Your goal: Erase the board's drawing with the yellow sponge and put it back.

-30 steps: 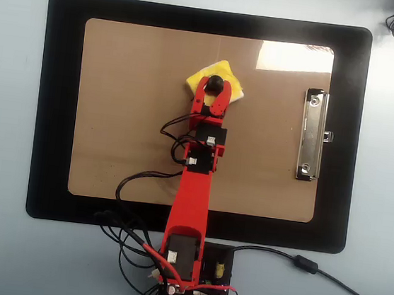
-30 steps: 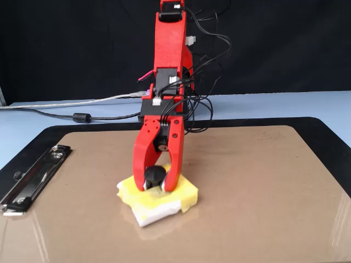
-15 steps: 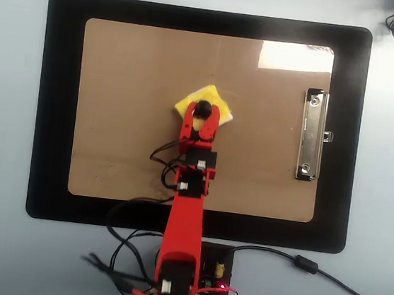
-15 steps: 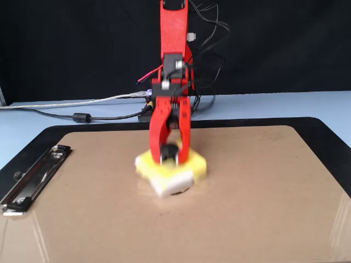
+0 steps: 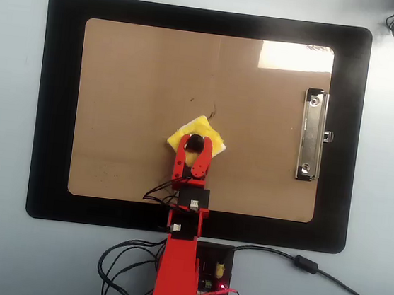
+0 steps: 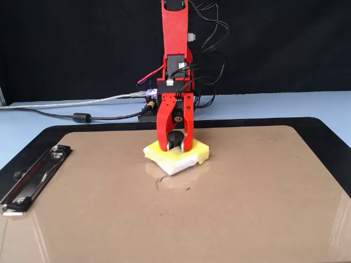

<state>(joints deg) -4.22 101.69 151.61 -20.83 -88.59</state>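
Gripper (image 5: 196, 144) red, jaws narrowly apart, closed around the black knob (image 5: 195, 144) at the middle of the sponge (image 5: 193, 128); one jaw on each side of the knob, both touching it in both views. In the fixed view the fingertips (image 6: 165, 147) reach down to the sponge top, gripper (image 6: 175, 146) pointing straight down.

Sponge yellow with white edging, lying flat on the board (image 5: 130, 111), turned diamond-wise in the overhead view. Sits near board centre, slightly toward the arm side. In the fixed view the sponge (image 6: 184, 158) rests flat on the brown surface, white edge facing camera.

Drawing (image 5: 213, 110): faint thin dark marks just beyond the sponge's far corner in the overhead view, not covered. In the fixed view thin marks (image 6: 162, 179) lie just in front of the sponge, near but apart.

Room: wide bare board on all sides of the sponge. Clip (image 5: 312, 136) silver, at the board's right edge in the overhead view, well apart from the sponge; at lower left in the fixed view (image 6: 30, 178). Board lies on a black mat (image 5: 56, 103) which borders it all round. Arm (image 5: 178, 259) enters from the bottom edge of the overhead view, cables (image 5: 127, 260) beside its base, off the mat.
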